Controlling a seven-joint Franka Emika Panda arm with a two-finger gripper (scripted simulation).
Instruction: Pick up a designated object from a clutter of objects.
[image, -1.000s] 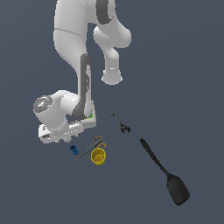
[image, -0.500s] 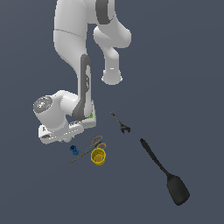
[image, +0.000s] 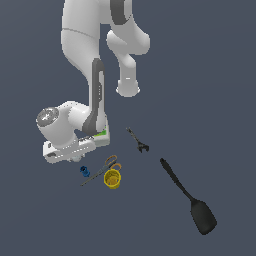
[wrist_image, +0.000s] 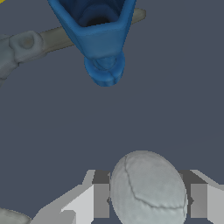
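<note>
Low at the exterior frame's left, gripper jaws pinching the pale ball between its fingers, blue piece just beside scissors, yellow cup near.

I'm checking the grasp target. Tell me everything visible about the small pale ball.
The pale ball shows best in the wrist view: a small, slightly egg-shaped, grey-white ball with a rough, stone-like surface crossed by thin dark crack lines. It sits between the gripper's fingers, one on each side; actual contact cannot be confirmed. The blue piece lies apart from it. In the exterior view a small pale bit of it shows just under the gripper.
</note>
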